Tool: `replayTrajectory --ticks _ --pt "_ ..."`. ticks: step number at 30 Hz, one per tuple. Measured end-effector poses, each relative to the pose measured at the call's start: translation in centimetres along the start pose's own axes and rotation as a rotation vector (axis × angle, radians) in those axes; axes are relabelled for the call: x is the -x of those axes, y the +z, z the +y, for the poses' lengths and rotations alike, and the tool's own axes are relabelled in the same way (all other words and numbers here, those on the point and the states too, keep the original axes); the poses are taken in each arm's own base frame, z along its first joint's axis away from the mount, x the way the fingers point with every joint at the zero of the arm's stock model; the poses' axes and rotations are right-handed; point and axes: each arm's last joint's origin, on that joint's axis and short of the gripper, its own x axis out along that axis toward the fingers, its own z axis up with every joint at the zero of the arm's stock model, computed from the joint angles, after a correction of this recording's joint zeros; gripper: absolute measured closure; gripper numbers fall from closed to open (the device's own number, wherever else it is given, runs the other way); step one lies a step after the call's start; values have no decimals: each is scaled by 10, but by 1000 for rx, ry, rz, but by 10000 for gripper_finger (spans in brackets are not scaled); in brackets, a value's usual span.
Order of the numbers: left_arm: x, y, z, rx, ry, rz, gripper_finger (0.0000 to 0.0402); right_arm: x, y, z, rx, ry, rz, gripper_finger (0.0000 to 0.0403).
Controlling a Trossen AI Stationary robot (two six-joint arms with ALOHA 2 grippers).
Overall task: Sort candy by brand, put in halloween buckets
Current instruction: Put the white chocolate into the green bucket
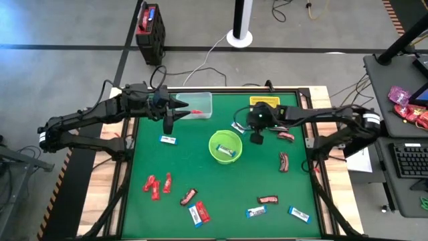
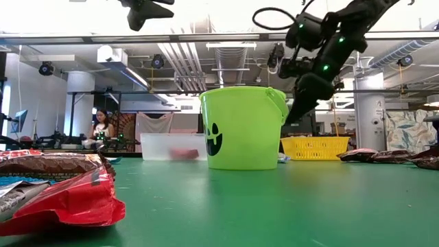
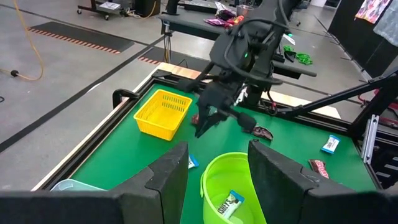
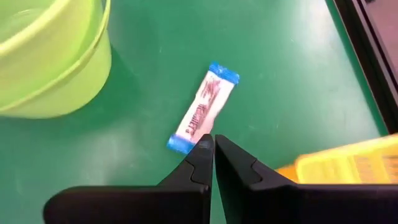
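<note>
Red-wrapped candy (image 2: pixel 58 199) was recorded nearest the low camera, lying on the green counter (image 1: pixel 221 184) at its front edge.

Progress was judged early. One blue-and-white bar (image 1: pixel 227 150) was seen inside the lime-green bucket (image 1: pixel 212 142), and a red item (image 1: pixel 196 110) was seen inside the clear box (image 1: pixel 200 98). The yellow basket (image 1: pixel 265 102) appeared empty in the left wrist view, though only part of its floor was visible. Most candy remained loose on the counter.

Loose pieces were counted in the high view as follows. Blue-and-white: five, including one (image 4: pixel 203 107) directly below the right end effector. Red: about four, near the front left. Dark brown: five, namely three at the right side, one at the front right, and one beside the red group. Containers were counted as three.

The left end effector (image 1: pixel 170 120) was held above the counter beside the clear box, its fingers (image 3: pixel 163 177) partly open with nothing between them. The right end effector (image 4: pixel 213 146) was poised between the green bucket and the yellow basket, over the blue-and-white bar; its fingertips were pressed together and nothing was held.

It was judged that the right end effector would have to be opened before that bar could be gripped.
</note>
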Motion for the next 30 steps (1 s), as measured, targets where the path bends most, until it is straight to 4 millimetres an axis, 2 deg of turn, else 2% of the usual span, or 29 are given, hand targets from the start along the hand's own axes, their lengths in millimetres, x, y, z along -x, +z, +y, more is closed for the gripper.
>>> replayTrajectory --ticks 3,6,11,20,24,30 --pt "0 0 0 0 0 2 251 1 -2 1 -38 -5 -20 394" --pt "0 0 0 0 0 2 251 -11 -6 5 -44 -21 -54 394" --pt "0 -1 0 -5 -9 8 251 -33 -25 21 -47 -68 -80 394" --pt "0 -1 0 -55 -11 6 251 -40 -60 33 -131 -94 -141 386" --pt "0 -1 0 -56 -11 6 251 -39 -56 33 -118 -72 -210 352" --pt "0 -1 0 -65 -11 6 251 -43 -58 33 -127 -94 -194 263"
